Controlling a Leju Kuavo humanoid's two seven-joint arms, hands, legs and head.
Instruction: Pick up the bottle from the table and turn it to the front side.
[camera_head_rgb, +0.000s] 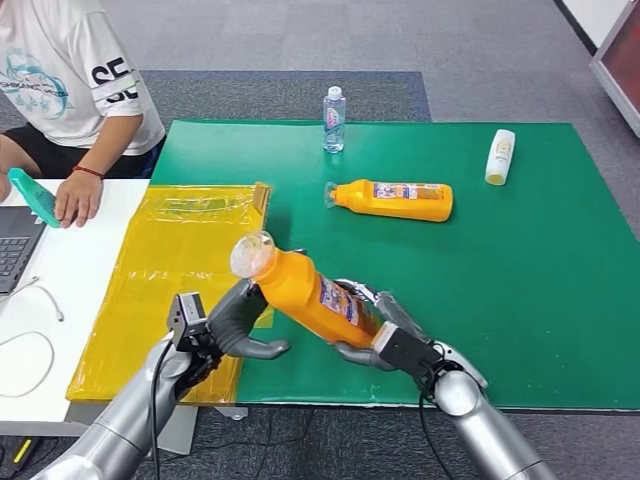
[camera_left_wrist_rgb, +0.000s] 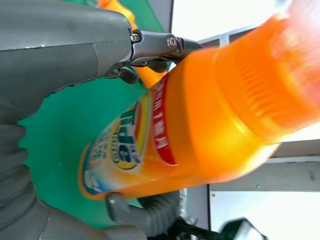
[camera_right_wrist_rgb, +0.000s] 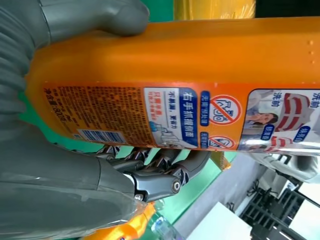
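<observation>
Grey carpet surrounds a tabletop (camera_head_rgb: 528, 330) covered by a green mat, with a yellow plastic sheet (camera_head_rgb: 181, 260) at its left part and a white desk beyond, where a person (camera_head_rgb: 75, 70) sits with one hand near a laptop.

Pick-up stage: complete. The orange bottle (camera_head_rgb: 317, 295) is off the tabletop, held in the air over the near edge of the mat, tilted with its clear cap toward the upper left.

Hand state:
- The left hand (camera_head_rgb: 238, 325) supports the bottle near the neck, thumb and fingers (camera_left_wrist_rgb: 151, 215) spread open.
- The right hand (camera_head_rgb: 381, 335) grasps the base end, thumb on one side and fingers (camera_right_wrist_rgb: 162, 167) curled against the other.

Turning stage: apparently in progress. The right wrist view faces the back label with fine print and warning symbols; the left wrist view shows the brand label, blurred. Which face ends up forward cannot yet be judged.

Also on the mat: a second orange bottle (camera_head_rgb: 392, 200) lying flat, a small water bottle (camera_head_rgb: 334, 118) upright, and a white bottle (camera_head_rgb: 500, 157)
</observation>
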